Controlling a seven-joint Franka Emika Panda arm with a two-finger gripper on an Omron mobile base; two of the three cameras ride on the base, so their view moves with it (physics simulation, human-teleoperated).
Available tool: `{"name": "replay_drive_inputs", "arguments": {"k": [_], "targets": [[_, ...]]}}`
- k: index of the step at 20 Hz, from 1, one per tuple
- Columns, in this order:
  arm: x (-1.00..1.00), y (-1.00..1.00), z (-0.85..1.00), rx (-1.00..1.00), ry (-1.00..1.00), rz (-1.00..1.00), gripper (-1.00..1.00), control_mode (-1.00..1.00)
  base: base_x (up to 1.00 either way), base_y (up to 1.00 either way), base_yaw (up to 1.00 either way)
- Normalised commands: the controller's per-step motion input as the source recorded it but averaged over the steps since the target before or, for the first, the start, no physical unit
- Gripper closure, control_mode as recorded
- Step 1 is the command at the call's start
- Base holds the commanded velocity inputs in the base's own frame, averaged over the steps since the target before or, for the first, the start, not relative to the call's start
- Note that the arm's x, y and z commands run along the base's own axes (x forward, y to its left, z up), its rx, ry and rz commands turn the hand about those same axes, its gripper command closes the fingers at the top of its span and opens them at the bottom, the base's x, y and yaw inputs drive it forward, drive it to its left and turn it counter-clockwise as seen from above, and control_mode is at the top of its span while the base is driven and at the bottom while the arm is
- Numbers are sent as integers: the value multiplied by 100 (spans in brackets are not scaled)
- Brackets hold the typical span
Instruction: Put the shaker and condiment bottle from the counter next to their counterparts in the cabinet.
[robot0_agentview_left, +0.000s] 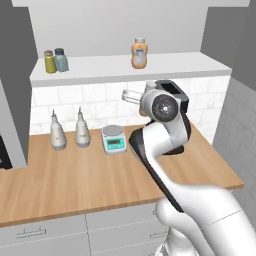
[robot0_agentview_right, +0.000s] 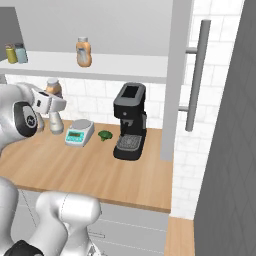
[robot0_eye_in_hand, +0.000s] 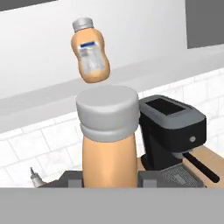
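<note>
Pincer (robot0_eye_in_hand: 110, 186) clenched on the condiment bottle (robot0_eye_in_hand: 109, 144), held upright, pale cap up, lifted off the tabletop (robot0_agentview_left: 90, 180) and below shelf level. In the right base view the bottle (robot0_agentview_right: 53, 88) sits at the hand, in front of the tiled wall, under the cabinet (robot0_agentview_right: 120, 67) shelf.

Landmark: the big orange bottle (robot0_agentview_left: 139, 53) with silver cap, standing mid-shelf. The hand view has it up and just left of the held cap. The shaker (robot0_agentview_left: 61, 60) already stands on the shelf far left of that landmark, touching or just beside the yellow-green shaker (robot0_agentview_left: 49, 61), so that half looks done.

Step in hand, as I judge it: carry the slim bottle up and set it beside the big orange bottle.

How to do it well:
- raise first until the base clears the shelf's front edge, then move in; going forward too early would knock the bottle on the lip
- keep it vertical, grip is low on the body, top-heavy tilt possible
- aim for bare shelf just beside the big bottle, not touching it, it looks easy to tip
- lower until the base rests flat, then release, back out straight
- the coffee machine (robot0_agentview_right: 130, 121) sits right of and below the landmark, keep the elbow off it.
</note>
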Motion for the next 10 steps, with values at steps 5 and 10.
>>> {"name": "replay_drive_inputs", "arguments": {"k": [5,10], "targets": [[-19,-7,62,0,-9,1,100,-100,0,0,0],[-1,-8,59,0,-6,3,100,-100,0,0,0]]}}
